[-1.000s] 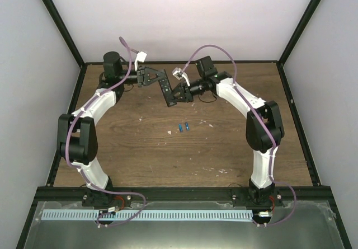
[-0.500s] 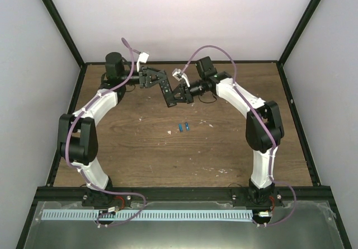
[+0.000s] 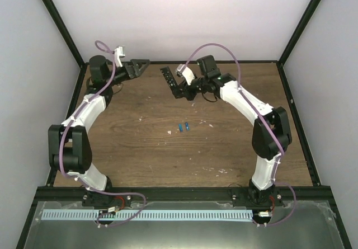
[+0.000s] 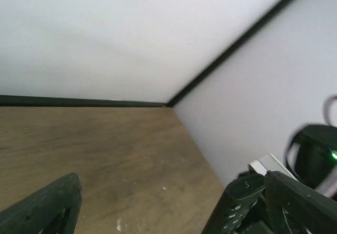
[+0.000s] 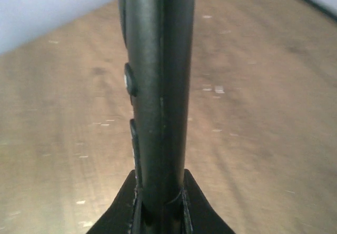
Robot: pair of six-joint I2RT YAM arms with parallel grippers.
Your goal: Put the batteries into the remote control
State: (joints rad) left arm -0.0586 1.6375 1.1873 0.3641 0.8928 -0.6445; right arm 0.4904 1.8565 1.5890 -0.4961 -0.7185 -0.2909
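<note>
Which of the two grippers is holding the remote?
The right gripper, fingers shut on the remote control; the left gripper is open and empty.

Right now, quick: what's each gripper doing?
Left gripper: open, holding nothing.
Right gripper: closed on the remote control.

2 batteries (image 3: 180, 127) lie side by side near the middle of the table (image 3: 140, 148). Behind them, toward the far edge, the remote control (image 3: 167, 76) sits between the fingers of the right gripper (image 3: 180, 89). The left gripper (image 3: 140, 64) is to its left, apart, near the far-left corner.
</note>
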